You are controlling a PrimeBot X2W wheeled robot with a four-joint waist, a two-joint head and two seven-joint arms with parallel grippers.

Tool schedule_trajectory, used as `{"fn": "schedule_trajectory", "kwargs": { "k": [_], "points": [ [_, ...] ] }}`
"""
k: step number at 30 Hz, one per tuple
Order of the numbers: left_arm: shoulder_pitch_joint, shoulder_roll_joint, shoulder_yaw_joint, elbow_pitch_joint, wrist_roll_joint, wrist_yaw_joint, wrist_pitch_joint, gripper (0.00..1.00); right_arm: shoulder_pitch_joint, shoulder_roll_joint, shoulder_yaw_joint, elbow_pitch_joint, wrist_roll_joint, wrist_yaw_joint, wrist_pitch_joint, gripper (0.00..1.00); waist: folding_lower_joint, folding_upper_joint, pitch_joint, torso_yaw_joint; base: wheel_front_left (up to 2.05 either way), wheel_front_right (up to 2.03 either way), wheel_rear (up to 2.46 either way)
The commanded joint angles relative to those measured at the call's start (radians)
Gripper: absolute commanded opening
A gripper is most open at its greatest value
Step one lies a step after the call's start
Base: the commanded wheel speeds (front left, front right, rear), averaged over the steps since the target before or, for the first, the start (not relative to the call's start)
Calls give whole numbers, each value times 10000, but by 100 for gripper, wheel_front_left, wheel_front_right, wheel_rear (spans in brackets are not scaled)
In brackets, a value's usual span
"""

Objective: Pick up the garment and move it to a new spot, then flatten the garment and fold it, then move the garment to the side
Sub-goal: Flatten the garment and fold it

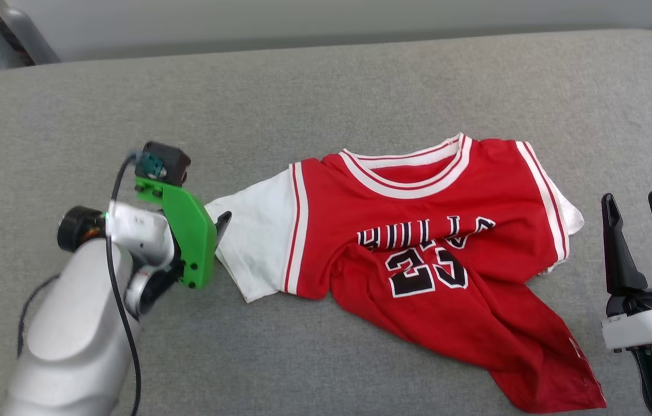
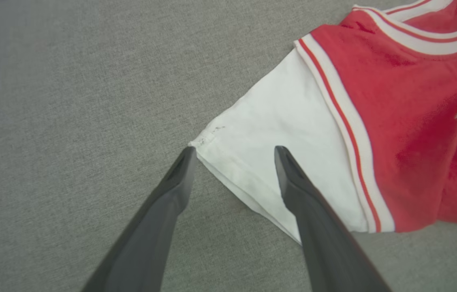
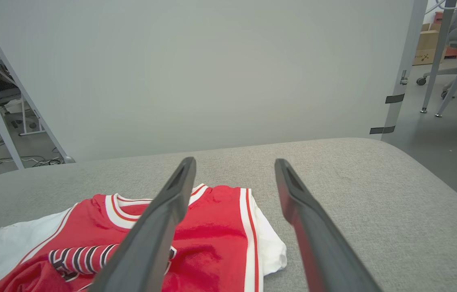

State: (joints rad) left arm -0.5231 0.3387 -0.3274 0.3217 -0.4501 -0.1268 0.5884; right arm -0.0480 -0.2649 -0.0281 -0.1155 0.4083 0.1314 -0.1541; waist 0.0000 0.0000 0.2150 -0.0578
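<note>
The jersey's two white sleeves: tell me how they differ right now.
Left-side sleeve lies spread flat, fully exposed; right-side sleeve is mostly tucked under the red body, only an edge showing. The open left gripper sits at the left-side sleeve's corner; the open right gripper stands clear of the right-side sleeve. Both are white with striped trim.

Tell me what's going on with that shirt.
The robot's left gripper is open and poised at the hem of the white sleeve of a red jersey, with nothing gripped yet. The jersey lies crumpled on a grey padded surface. The right gripper hovers open beside it.
</note>
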Motion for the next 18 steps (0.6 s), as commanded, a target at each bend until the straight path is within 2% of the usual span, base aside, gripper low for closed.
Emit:
{"fn": "schedule_trajectory", "kwargs": {
  "k": [1,5,7,18],
  "points": [
    [-379,169,-119,111,-302,-37,589,100,-185,42,57,-39,-42,-7,-20,100,0,0,423,-296,0,0,0],
    [-1089,532,-213,488,-740,-37,1843,100,-394,104,177,11,-42,-7,-101,100,0,0,752,-505,0,0,0],
    [-1325,642,-192,721,-784,-24,2119,100,-481,128,243,51,-37,-7,-151,100,0,0,884,-605,0,0,0],
    [-1587,804,-274,2013,-610,123,1984,100,-747,165,344,249,25,-7,-374,100,0,0,1360,-899,0,0,0]
  ]
}}
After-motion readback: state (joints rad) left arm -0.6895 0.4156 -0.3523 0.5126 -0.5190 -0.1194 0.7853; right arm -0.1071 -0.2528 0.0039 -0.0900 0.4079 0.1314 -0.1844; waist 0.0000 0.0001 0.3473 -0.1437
